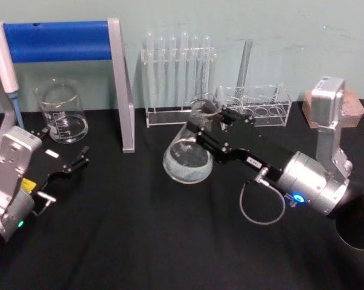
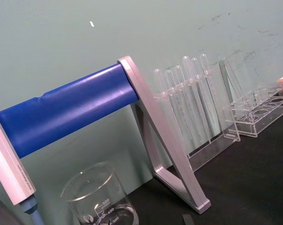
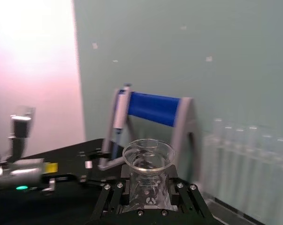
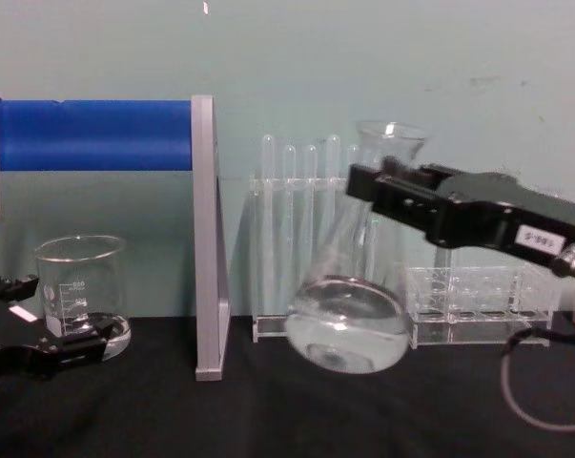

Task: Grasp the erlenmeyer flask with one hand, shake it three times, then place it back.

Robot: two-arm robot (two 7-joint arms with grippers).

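Our right pincer [image 1: 207,121] grips the neck of the erlenmeyer flask [image 1: 186,158], which hangs tilted and seemingly off the table [image 1: 139,241] at frame centre, so we judge ourselves mid-shake, with levelling and a gentle set-down next, while the left pincer [image 1: 70,169] rests open at lower left.
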